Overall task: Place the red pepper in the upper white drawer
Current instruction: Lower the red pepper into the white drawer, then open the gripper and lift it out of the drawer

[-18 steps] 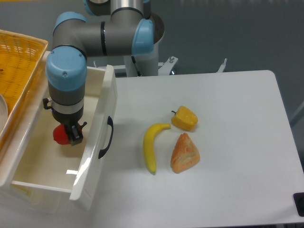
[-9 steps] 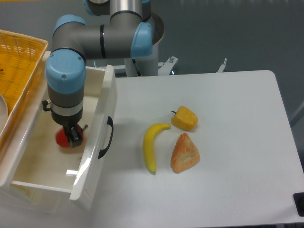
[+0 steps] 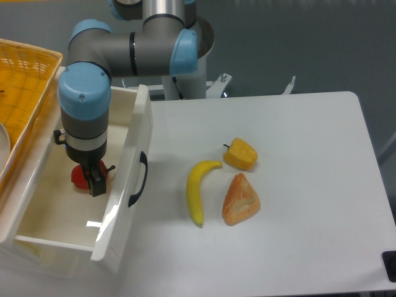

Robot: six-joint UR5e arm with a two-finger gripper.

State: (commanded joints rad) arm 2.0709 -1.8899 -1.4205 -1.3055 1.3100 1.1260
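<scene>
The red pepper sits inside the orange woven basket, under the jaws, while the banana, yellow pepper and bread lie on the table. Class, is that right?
Not quite. The camera view shows the red pepper inside the open upper white drawer, not the orange woven basket. The rest holds.

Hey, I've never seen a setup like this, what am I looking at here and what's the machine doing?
This is one picture from a fixed camera looking down at a white table. The grey and blue machine is a robot arm; its gripper reaches down into an open white drawer. A red pepper sits right at the gripper, inside the drawer; whether the fingers are closed on it is hidden. On the table lie a banana, a yellow pepper and a piece of bread. An orange basket stands at the left.
</scene>
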